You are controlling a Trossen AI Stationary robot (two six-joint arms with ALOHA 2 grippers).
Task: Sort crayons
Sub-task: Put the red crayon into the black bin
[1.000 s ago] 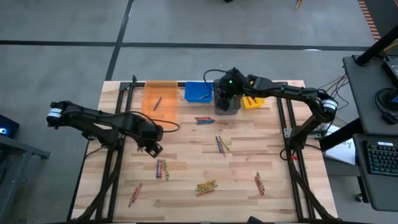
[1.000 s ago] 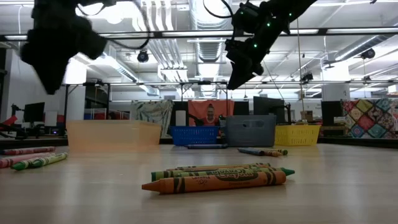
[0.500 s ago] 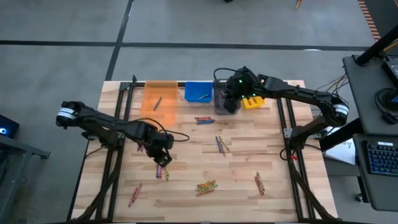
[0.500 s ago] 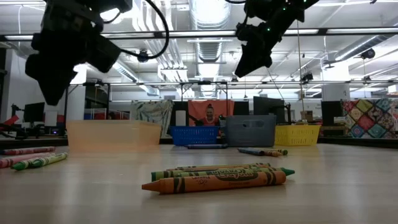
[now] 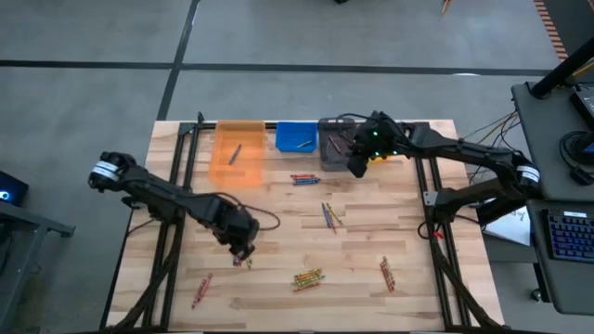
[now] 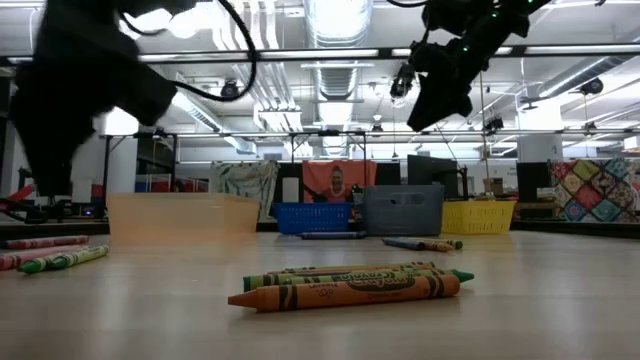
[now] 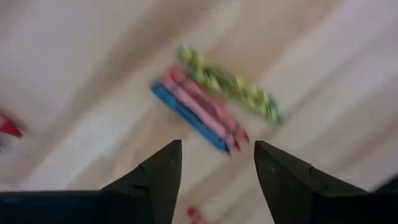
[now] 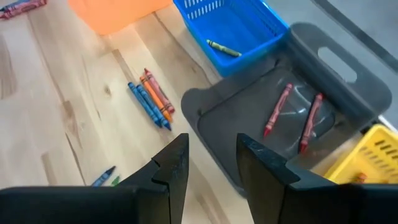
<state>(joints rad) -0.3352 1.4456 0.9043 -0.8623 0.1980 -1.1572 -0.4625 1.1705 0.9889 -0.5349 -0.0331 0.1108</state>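
Note:
Crayons lie in small clusters on the wooden table: one cluster near the bins, one in the middle, others toward the front. My left gripper hovers open right over a cluster of blue, red and green-yellow crayons, fingers apart with nothing between them. My right gripper stands open and empty at the front of the grey bin, which holds two red crayons. A green crayon lies in the blue bin.
Orange bin, blue bin, grey bin and yellow bin line the table's far edge. Blue and orange crayons lie just in front of the bins. In the low view an orange and green cluster lies close to the camera.
My left gripper has travelled right and toward the front, down over the crayon cluster, and opened wider. My right gripper has shifted right, off the middle of the grey bin.

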